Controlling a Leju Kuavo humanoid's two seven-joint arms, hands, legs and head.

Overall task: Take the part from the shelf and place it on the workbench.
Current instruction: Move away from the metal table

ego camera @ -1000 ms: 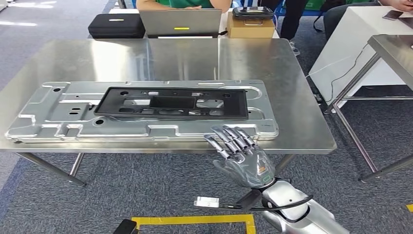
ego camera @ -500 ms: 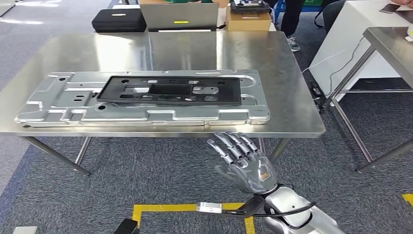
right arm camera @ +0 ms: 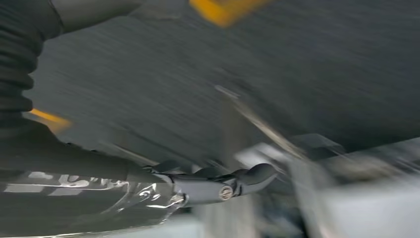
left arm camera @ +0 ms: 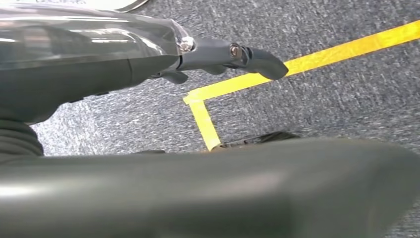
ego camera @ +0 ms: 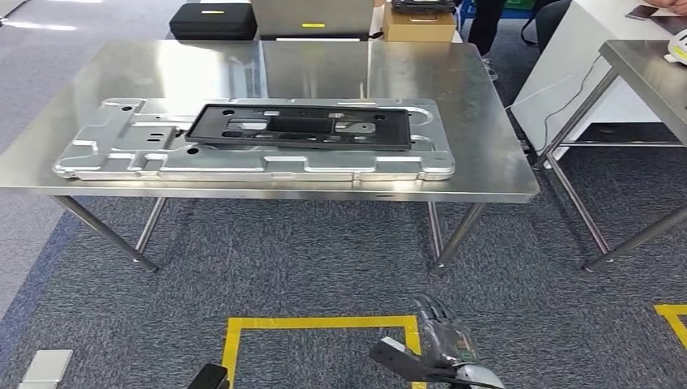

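Note:
The black perforated part (ego camera: 300, 130) lies flat on a large silver stamped panel (ego camera: 121, 158), which rests on the steel workbench (ego camera: 486, 174). Low in the head view, over the carpet and well short of the bench's front edge, my right hand (ego camera: 441, 344) hangs with its fingers spread and nothing in it. The right wrist view is blurred and shows that hand (right arm camera: 148, 183) with a finger stretched out, holding nothing. In the left wrist view my left hand (left arm camera: 148, 54) hangs over the floor with fingers extended and holds nothing.
Yellow floor tape (ego camera: 316, 324) marks a square in front of me. A second steel table (ego camera: 648, 65) and a white table (ego camera: 567, 73) stand to the right. Behind the bench are a black case (ego camera: 212, 20), a laptop (ego camera: 312, 16) and a cardboard box (ego camera: 417, 26).
The whole view has drawn back, so the bench now sits farther from me. My right hand has dropped from the bench's front edge down toward the floor.

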